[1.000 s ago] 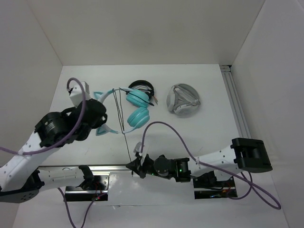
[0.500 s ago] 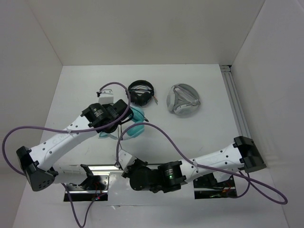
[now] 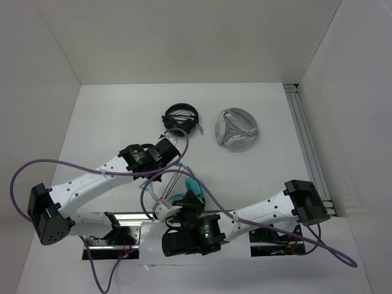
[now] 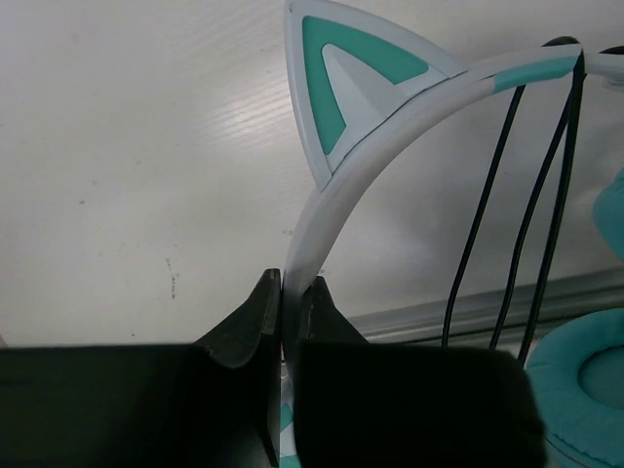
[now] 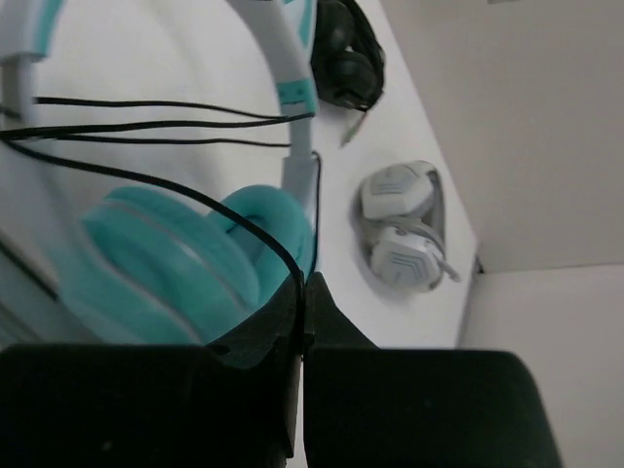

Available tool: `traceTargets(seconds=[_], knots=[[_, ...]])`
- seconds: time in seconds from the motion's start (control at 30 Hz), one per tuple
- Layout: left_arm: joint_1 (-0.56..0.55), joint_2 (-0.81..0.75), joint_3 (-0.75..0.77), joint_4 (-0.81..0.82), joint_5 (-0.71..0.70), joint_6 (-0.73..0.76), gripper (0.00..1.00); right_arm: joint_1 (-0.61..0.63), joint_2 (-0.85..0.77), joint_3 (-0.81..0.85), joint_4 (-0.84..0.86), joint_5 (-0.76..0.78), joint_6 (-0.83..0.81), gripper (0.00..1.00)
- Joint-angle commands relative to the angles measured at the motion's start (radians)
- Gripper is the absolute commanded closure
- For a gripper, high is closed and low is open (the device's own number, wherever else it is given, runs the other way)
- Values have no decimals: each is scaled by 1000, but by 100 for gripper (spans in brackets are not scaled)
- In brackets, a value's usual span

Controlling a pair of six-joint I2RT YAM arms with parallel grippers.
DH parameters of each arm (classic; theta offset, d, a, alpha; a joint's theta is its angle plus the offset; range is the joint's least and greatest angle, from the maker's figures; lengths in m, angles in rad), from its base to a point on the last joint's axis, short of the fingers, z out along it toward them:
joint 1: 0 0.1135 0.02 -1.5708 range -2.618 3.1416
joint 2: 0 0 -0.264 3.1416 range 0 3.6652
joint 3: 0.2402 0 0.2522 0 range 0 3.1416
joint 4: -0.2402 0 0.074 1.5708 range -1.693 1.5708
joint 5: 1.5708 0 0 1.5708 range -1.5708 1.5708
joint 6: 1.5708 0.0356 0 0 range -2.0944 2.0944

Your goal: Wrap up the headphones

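held near front edge of table (image 3: 104,116), between both arms: headphones (image 3: 192,184); pinched at pale headband (image 4: 336,190), just below cat ear (image 4: 336,83), by left gripper (image 4: 290,291), jaws narrow on it; clamped at thin dark cable (image 5: 146,125) by right gripper (image 5: 300,289), jaws nearly closed, teal ear cup (image 5: 166,255) just beyond; cable strung in several lines across headband; bare tabletop left and right; black headphones (image 3: 181,116) and grey-white headphones (image 3: 236,128) well apart, far side.

Left pincer (image 4: 289,304) and right pincer (image 5: 301,310) both clamped tight.
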Motion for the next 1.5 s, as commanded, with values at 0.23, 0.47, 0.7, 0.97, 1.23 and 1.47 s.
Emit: traceTargets(seconds=[0.23,0.47,0.7,0.97,1.23,1.47], knots=[[-49,9,-21,124,261,81,100,-130,-119,-117,142,-17,-128,89],[-49,-2,-30,125,270,81,100,-217,-281,-226,362,-242,-238,83],[-49,-2,-21,115,259,81,100,-285,-281,-253,400,-306,-259,73],[-40,-2,-12,115,259,81,100,-428,-262,-295,500,-383,-249,71],[-40,-2,-12,106,250,81,100,-521,-230,-304,529,-484,-249,62],[-20,-11,-2,97,241,72,100,-556,-164,-304,520,-559,-218,61]])
